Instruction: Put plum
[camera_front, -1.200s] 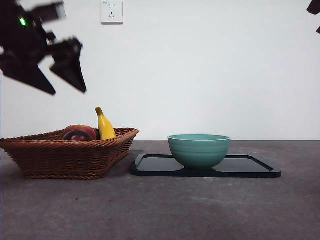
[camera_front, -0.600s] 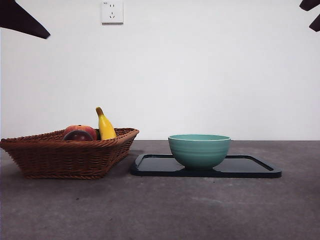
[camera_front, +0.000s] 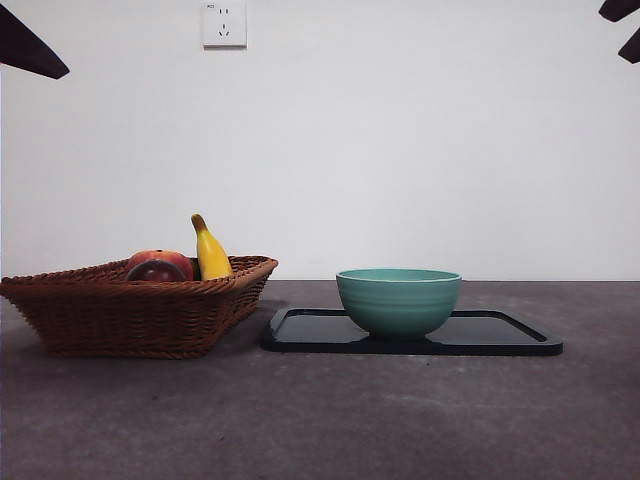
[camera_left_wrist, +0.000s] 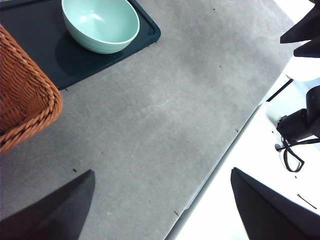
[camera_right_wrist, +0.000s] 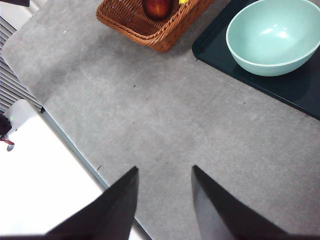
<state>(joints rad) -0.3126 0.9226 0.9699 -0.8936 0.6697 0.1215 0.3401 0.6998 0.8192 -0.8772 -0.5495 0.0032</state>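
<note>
The plum, dark maroon and glossy, lies in the wicker basket at the left, in front of a red-orange peach and beside a banana. The right wrist view shows the plum at the basket's near corner. My left gripper hangs open, jaws wide apart, high over the table's front edge, holding nothing. My right gripper is also open and empty, high above bare table. In the front view both arms show only as black tips at the top corners.
A green bowl stands on a black tray right of the basket; the bowl is empty. The table's front edge runs below the left gripper. A wall socket is on the back wall.
One arm, large and dark above the basket a second ago, has risen up and left out of the front view; only a black tip remains at the top left corner.
</note>
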